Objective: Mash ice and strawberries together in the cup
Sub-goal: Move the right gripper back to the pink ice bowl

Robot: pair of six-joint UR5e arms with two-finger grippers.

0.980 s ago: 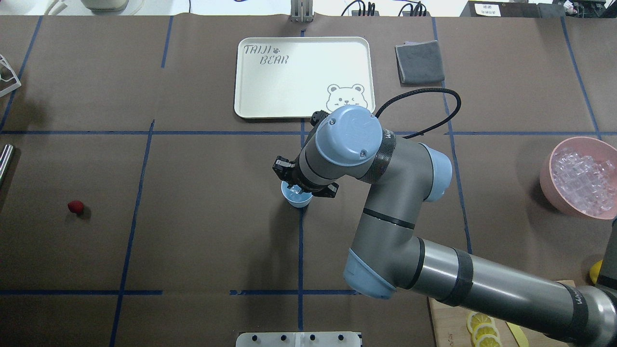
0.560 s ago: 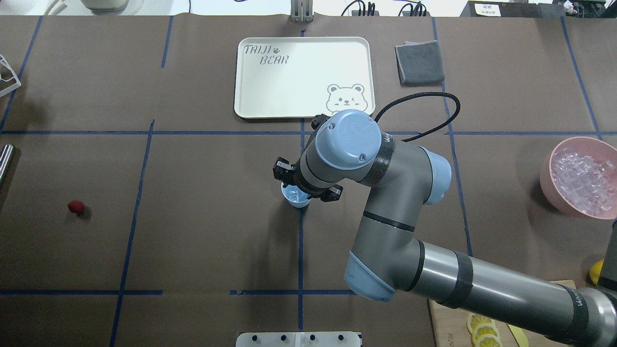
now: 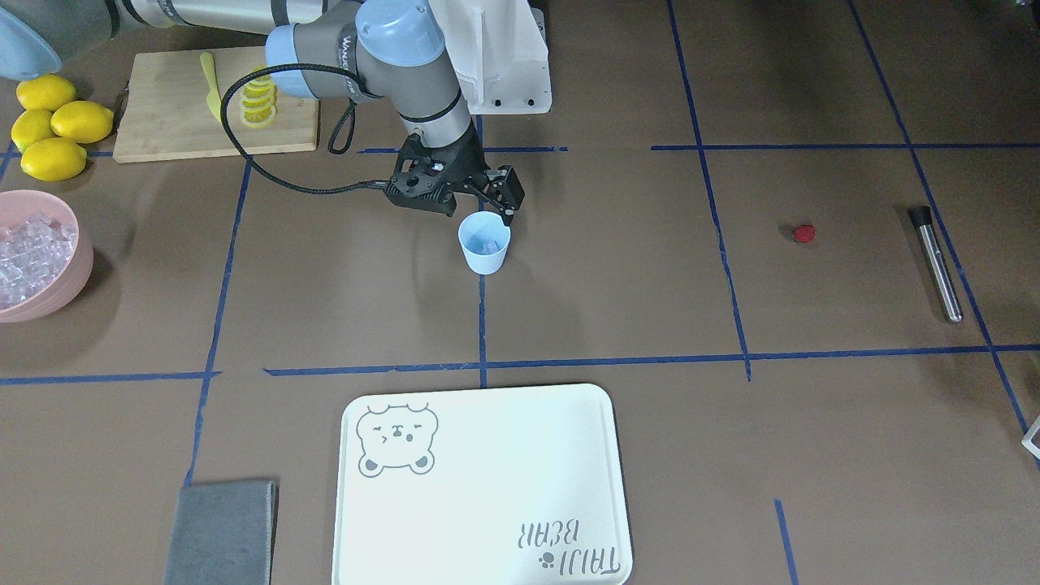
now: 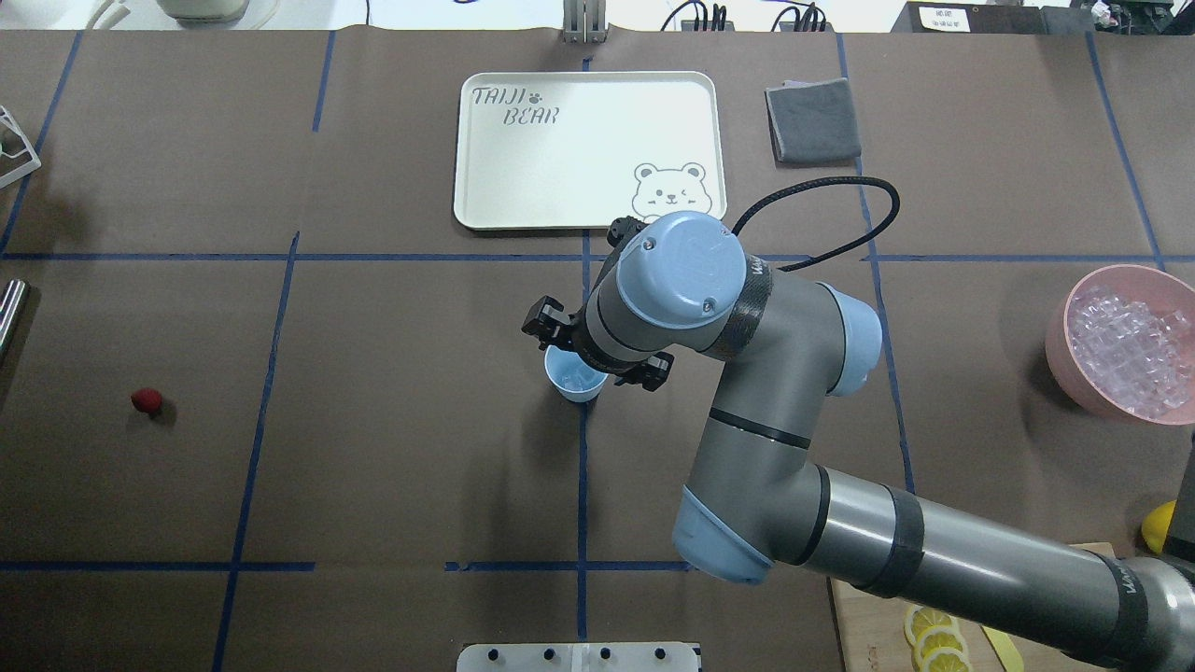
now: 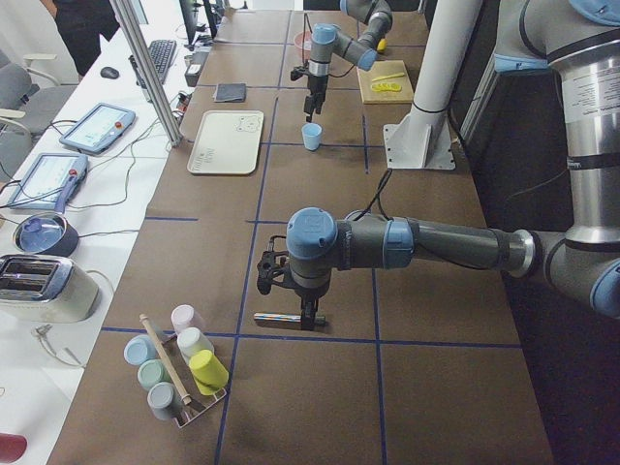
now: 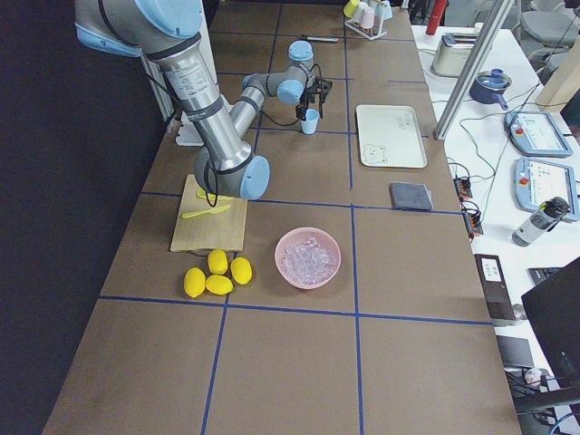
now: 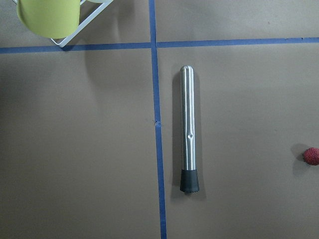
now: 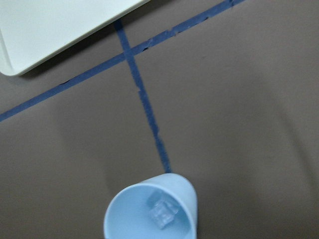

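Overhead exterior: wrist half-hides cup; right jaws apart, left jaws impossible to tell.

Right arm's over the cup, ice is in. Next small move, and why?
Probably move the right end effector sideways to the robot's right, clear of the cup. Its jaws stand open, an ice cube already lies in the cup, and the strawberry lies on the table, off to the robot's left.
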